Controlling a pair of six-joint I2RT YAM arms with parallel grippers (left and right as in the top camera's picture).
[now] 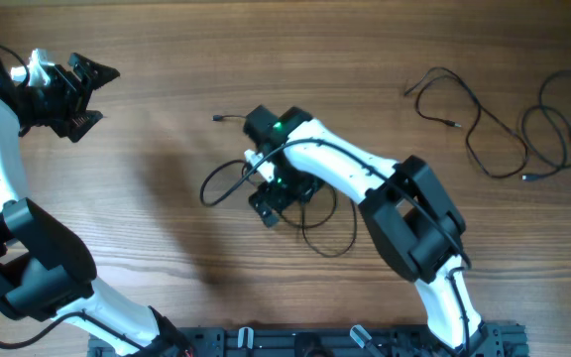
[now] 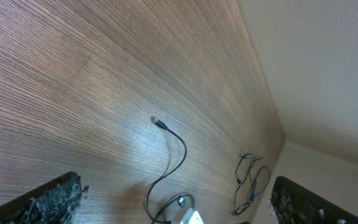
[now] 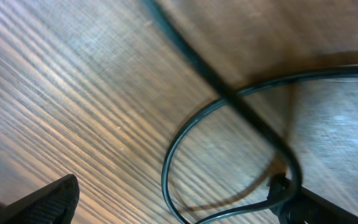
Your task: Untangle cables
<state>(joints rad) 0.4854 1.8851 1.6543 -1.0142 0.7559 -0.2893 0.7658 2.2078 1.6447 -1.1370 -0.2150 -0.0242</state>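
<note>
Since the cables cross in loops at mid table, we judge the right gripper hovers there, jaws released, to pick one strand; loose cords lie at two o'clock; left gripper hangs wide-open at ten.

Bare table left of ctr cable
</note>
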